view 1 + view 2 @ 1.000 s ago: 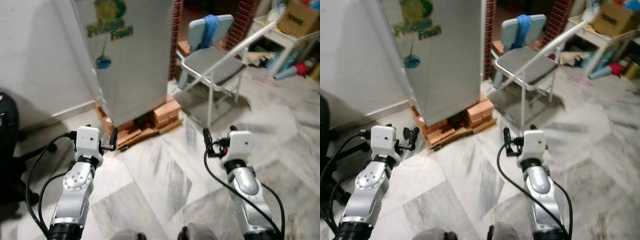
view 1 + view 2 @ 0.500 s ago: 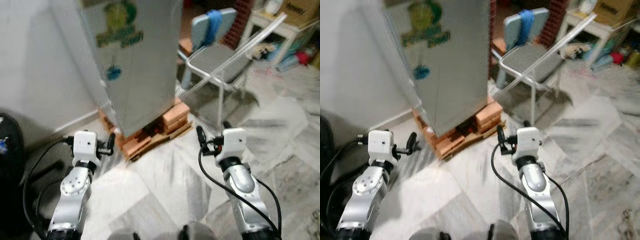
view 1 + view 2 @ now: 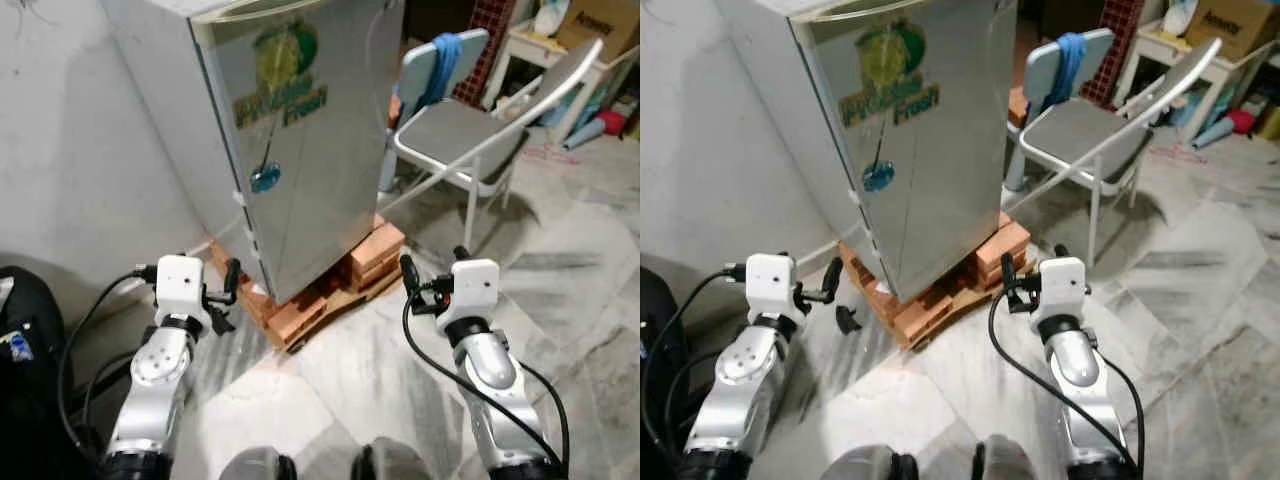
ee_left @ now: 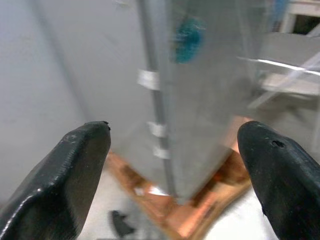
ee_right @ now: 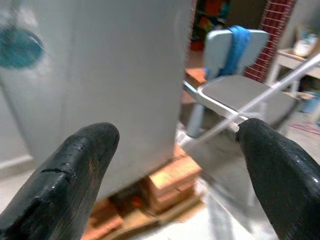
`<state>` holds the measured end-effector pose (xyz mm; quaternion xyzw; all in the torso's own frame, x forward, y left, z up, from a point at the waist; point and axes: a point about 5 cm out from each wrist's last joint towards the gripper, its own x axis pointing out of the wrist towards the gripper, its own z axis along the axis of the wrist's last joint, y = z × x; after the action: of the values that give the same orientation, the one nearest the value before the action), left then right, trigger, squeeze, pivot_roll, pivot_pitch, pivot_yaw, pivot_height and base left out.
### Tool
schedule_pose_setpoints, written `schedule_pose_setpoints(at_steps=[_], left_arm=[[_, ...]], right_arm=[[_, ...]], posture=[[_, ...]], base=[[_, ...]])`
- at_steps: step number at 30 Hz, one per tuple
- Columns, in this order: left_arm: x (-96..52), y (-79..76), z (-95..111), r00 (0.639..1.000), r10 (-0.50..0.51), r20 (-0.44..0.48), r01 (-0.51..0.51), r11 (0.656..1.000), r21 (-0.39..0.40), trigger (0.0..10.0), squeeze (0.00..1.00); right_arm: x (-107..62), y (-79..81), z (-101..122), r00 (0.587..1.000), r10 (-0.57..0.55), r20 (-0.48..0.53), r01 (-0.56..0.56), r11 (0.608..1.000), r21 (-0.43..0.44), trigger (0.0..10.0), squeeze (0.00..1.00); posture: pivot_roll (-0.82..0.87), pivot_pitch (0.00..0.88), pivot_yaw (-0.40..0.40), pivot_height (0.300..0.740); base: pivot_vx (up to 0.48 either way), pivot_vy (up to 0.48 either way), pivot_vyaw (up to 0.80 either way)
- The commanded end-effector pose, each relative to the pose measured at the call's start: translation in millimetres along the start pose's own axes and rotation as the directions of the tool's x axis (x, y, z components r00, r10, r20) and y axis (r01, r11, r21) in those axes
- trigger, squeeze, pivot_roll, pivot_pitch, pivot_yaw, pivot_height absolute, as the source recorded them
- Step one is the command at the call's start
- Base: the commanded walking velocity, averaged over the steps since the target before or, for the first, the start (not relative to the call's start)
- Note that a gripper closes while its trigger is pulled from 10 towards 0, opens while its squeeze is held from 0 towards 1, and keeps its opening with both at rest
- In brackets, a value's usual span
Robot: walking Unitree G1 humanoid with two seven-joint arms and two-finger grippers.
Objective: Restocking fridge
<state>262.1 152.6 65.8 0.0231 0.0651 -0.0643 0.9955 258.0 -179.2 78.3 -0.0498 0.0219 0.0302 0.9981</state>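
A silver fridge (image 3: 300, 150) with a green logo and a blue sticker stands shut ahead of me, raised on bricks and a wooden pallet (image 3: 330, 290). My left gripper (image 3: 225, 295) is held low in front of its left corner, open and holding nothing. To the right of the bricks my right gripper (image 3: 432, 262) is at the same height, also open and bare. In the left wrist view the fridge's corner edge (image 4: 160, 100) lies between the black fingers (image 4: 75, 170). The right wrist view looks past the fingers (image 5: 75, 170) at the fridge side and a chair (image 5: 235, 90).
A grey folding chair (image 3: 460, 120) with a blue cloth on its back stands right of the fridge. Behind it is a white table (image 3: 545, 45) with a cardboard box. A black object (image 3: 20, 340) lies at my left. A white wall (image 3: 90, 130) runs behind the fridge; marble floor stretches rightward.
The camera has moved closer and tilted up, so the fridge front now shows lower and further right. Both grippers stay open and held out as before.
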Motion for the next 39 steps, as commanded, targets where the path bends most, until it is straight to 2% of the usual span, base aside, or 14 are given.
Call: schedule_pose_setpoints(at_steps=[1, 6, 11, 14, 18, 23, 32, 39], left_arm=[[-2.5, 10.0, -1.4, 0.999, 0.028, -0.016, -0.028, 1.000, 0.011, 10.0, 0.00], [-3.9, 8.3, -2.5, 1.000, 0.020, -0.019, -0.019, 1.000, 0.019, 10.0, 0.00], [-3.1, 8.0, -2.9, 0.999, 0.024, -0.024, -0.023, 0.999, 0.029, 10.0, 0.00], [-4.4, 11.1, -2.1, 0.998, 0.057, -0.008, -0.056, 0.997, 0.057, 10.0, 0.00], [-7.0, 11.3, -5.5, 0.998, 0.049, -0.025, -0.047, 0.997, 0.055, 10.0, 0.00], [-16.7, 15.7, -7.5, 0.998, 0.065, -0.012, -0.064, 0.997, 0.037, 10.0, 0.00], [-16.4, 14.7, -5.6, 0.999, 0.045, -0.002, -0.045, 0.999, 0.028, 10.0, 0.00], [-11.8, 17.0, -3.7, 0.999, 0.034, -0.002, -0.034, 0.999, 0.026, 10.0, 0.00]], right_arm=[[0.8, 4.2, 3.9, 1.000, 0.009, 0.019, -0.009, 1.000, 0.007, 10.0, 0.00], [0.5, 4.1, 2.8, 1.000, 0.007, 0.013, -0.007, 1.000, 0.004, 10.0, 0.00], [0.5, 3.6, 2.8, 1.000, 0.006, 0.013, -0.007, 1.000, 0.005, 10.0, 0.00], [-3.5, -0.2, 2.5, 1.000, 0.002, 0.015, -0.002, 1.000, 0.002, 10.0, 0.00], [-7.8, -1.5, 1.0, 1.000, 0.000, 0.010, 0.000, 1.000, -0.001, 10.0, 0.00], [-21.2, 6.7, -5.2, 0.999, 0.029, -0.015, -0.029, 1.000, -0.002, 10.0, 0.00], [-12.6, 0.7, -1.4, 0.999, 0.029, -0.015, -0.029, 0.999, -0.018, 10.0, 0.00], [-14.5, 2.0, -1.4, 1.000, 0.022, -0.011, -0.023, 1.000, -0.013, 10.0, 0.00]], posture=[[0.01, 0.051, 0.037, 0.740], [0.01, 0.051, 0.037, 0.740], [0.01, 0.051, 0.035, 0.740], [0.01, 0.050, 0.025, 0.740], [0.01, 0.048, 0.017, 0.740], [0.01, 0.047, -0.007, 0.740], [0.02, 0.047, -0.015, 0.740], [0.00, 0.050, -0.002, 0.740]], base=[[0.000, 0.469, 0.00], [0.000, 0.478, 0.00], [0.000, 0.480, -0.73], [0.000, 0.000, -0.53], [0.000, 0.000, 0.00], [0.000, 0.000, 0.00], [0.133, 0.139, 0.00], [0.306, 0.370, -0.63]])
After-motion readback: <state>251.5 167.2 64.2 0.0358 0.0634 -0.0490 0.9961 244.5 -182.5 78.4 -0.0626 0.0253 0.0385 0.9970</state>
